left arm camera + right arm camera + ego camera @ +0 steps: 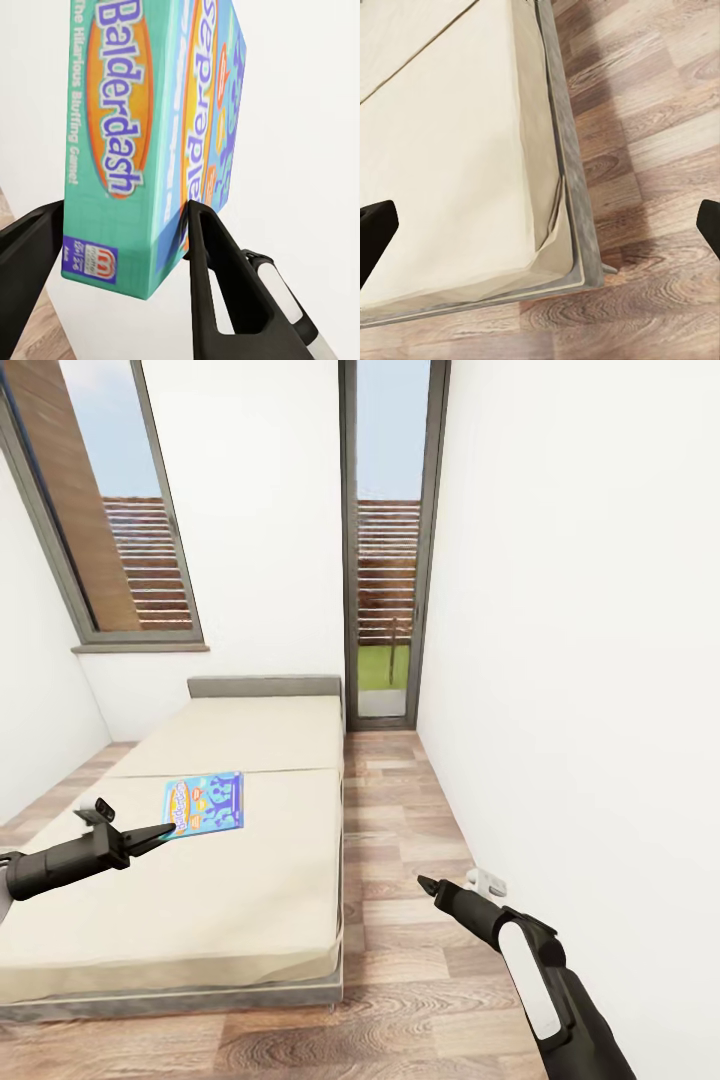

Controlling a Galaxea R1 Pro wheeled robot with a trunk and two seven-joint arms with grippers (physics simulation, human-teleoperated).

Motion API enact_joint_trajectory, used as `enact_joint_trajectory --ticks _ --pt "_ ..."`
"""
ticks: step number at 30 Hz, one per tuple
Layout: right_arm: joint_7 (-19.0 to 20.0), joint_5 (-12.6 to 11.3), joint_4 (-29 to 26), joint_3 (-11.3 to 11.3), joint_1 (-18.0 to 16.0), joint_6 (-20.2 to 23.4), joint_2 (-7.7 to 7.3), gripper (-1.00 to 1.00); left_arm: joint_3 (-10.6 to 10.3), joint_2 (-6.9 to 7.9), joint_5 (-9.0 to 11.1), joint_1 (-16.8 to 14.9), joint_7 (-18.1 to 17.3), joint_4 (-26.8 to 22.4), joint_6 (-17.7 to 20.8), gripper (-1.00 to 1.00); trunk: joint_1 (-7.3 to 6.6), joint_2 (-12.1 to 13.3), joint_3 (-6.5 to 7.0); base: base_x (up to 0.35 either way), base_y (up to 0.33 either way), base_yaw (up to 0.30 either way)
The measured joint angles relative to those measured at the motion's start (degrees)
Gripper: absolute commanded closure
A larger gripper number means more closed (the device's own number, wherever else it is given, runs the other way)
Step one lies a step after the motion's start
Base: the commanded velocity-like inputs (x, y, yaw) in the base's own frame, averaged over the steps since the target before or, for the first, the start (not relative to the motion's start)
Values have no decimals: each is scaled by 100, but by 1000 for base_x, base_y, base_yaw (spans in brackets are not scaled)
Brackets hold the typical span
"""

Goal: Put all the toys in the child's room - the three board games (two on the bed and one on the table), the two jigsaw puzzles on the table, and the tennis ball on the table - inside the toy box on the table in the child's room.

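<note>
A blue-green board game (205, 803) printed "Balderdash" hangs over the cream bed (230, 900). My left gripper (165, 828) is shut on its lower left corner. In the left wrist view the box (142, 127) stands on edge between the two black fingers (214, 277), with white wall behind it. My right gripper (425, 882) is open and holds nothing, out over the wooden floor to the right of the bed. In the right wrist view its gap (540, 225) spans the bed's near corner (562, 225).
The bed's dark grey frame (330, 988) runs along a strip of wood floor (400, 920). A white wall (580, 660) closes the right side. A tall glass door (385, 560) stands at the far end and a window (110, 510) at the left.
</note>
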Motion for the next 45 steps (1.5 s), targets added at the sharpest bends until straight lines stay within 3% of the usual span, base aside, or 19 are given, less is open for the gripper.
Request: enact_joint_trajectory --ticks 21,45 --pt "0 3 12 0 0 -21 0 -100 4 3 7 6 -5 9 -1 100 -461 842 377 -9 0 0" --pt "17 8 2 1 34 -45 0 -100 12 21 -5 19 2 17 -7 100 -986 1806 809 -294 0 21"
